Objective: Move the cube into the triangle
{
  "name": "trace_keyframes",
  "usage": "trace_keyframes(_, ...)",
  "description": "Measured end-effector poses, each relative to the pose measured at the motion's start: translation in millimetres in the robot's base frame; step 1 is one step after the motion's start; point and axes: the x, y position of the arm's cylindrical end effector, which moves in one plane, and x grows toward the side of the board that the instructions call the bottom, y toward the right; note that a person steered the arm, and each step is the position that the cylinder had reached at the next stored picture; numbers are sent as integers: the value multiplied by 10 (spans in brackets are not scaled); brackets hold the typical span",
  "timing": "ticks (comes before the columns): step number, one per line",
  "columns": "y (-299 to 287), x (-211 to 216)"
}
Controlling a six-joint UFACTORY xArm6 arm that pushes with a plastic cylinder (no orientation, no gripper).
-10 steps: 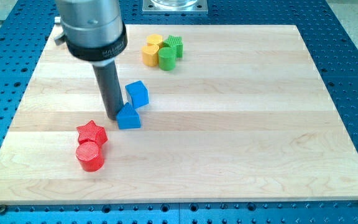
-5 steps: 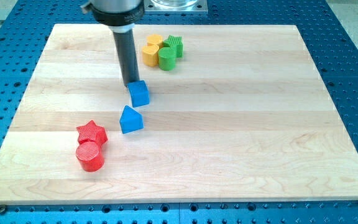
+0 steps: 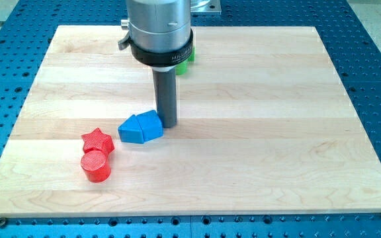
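Observation:
The blue cube [image 3: 151, 125] and the blue triangle [image 3: 130, 131] lie side by side and touch, left of the board's middle, the triangle on the left. My tip [image 3: 168, 124] stands right against the cube's right side. The rod rises from it to the arm's grey body at the view's top.
A red star [image 3: 98, 139] and a red cylinder [image 3: 96, 165] sit together lower left of the blue pair. A green block [image 3: 185, 61] peeks out behind the arm's body at the top; other blocks there are hidden. The wooden board [image 3: 276, 132] lies on a blue perforated table.
My tip went from the triangle's left, around the cube's far side, to the cube's right. The cube slid down into the triangle; the triangle shifted slightly left.

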Motion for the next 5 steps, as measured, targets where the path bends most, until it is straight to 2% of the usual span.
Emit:
trace_keyframes(1,-20,-63)
trace_keyframes(3,-20,-665)
trace_keyframes(5,-286,-516)
